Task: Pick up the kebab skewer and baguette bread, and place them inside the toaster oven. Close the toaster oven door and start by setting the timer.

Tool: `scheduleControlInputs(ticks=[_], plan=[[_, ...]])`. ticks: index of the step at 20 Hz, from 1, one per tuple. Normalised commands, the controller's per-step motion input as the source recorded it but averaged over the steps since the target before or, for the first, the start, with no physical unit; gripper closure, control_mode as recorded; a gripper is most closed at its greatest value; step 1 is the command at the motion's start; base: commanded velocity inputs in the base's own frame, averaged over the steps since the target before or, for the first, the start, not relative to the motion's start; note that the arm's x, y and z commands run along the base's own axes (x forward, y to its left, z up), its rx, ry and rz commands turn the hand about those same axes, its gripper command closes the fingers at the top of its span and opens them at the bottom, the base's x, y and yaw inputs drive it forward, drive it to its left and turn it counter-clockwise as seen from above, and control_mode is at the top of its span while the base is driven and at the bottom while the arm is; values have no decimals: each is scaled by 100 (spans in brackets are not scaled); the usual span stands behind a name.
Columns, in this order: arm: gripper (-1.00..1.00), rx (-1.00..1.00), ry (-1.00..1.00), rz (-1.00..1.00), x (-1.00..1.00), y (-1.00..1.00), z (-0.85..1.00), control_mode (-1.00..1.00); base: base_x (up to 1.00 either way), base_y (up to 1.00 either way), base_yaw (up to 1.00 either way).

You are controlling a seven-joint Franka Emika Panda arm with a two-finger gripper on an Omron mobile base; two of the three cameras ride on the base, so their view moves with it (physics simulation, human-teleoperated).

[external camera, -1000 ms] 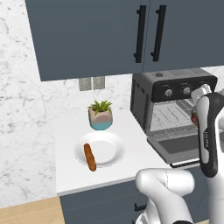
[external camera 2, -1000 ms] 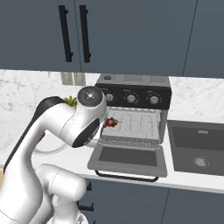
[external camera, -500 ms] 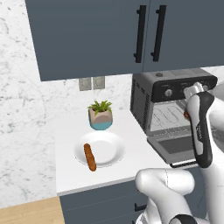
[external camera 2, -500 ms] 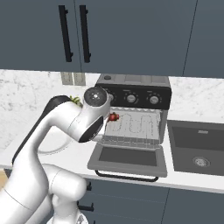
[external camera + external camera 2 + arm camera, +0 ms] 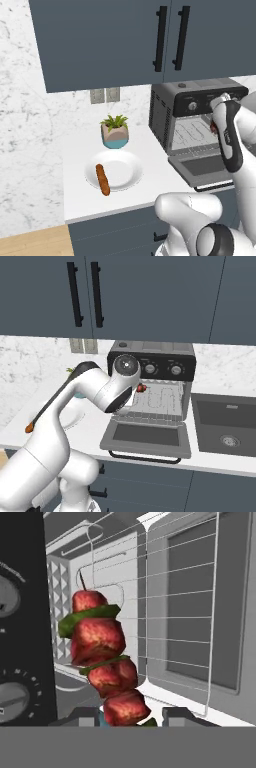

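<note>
Forward goes the arm since a second ago, carrying the short kebab skewer of red-brown meat chunks and green slices (image 5: 101,662) right up to the mouth of the boxy black toaster oven (image 5: 152,362). The hand (image 5: 127,717) is clamped near-shut on the skewer's lower end, stick pointing ahead at the thin wire rack (image 5: 180,612), a sensible hold for sliding it in lengthwise. Below, the flat dark-framed glass door (image 5: 146,436) lies dropped open, so the way in is clear. Off on the white tabletop (image 5: 150,145), well apart from the oven, the slim orange-brown baguette (image 5: 102,179) waits on the round white plate (image 5: 127,167), with a small potted green plant (image 5: 115,131) just behind. My read: skewer first, bread next, then door and timer.
</note>
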Motion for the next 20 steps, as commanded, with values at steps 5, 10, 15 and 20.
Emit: scheduleControlInputs(ticks=[5, 10, 15, 20], plan=[[100, -1, 0, -1, 35, 0, -33, -100, 0, 0, 0], [100, 0, 0, 0, 35, 0, -31, -100, 0, 0, 0], [100, 0, 0, 0, 35, 0, -33, -100, 0, 0, 0], [100, 0, 0, 0, 33, 0, -25, -100, 0, 0, 0]])
